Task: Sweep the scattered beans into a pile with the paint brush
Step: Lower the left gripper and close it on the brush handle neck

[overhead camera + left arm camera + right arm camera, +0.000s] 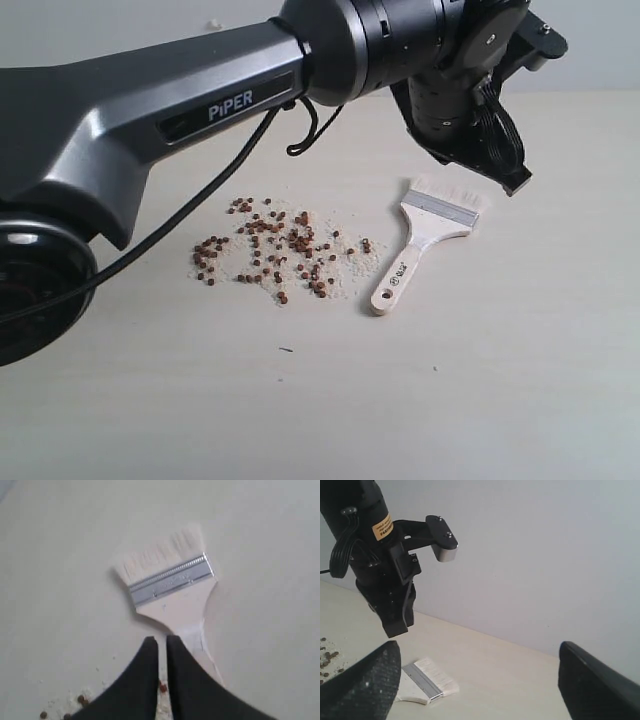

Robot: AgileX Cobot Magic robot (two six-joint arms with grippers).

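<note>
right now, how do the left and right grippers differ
The left gripper is almost shut, with just a slit showing; the right gripper is wide open. The left gripper hangs above the paint brush; the right gripper is well clear of it. Both are dark and hold nothing.

Exterior view: white lettering "PiPER" on the grey side panel of the left arm, the only wording that reads cleanly. Paint brush: small dark stamp on the pale handle, between the hole and the metal band, too small to make out. Left wrist view: row of embossed marks along the metal band, blurred, no characters legible. Right wrist view: yellow label with dark print stuck on the left arm's black wrist housing; the print is too fine to read.
</note>
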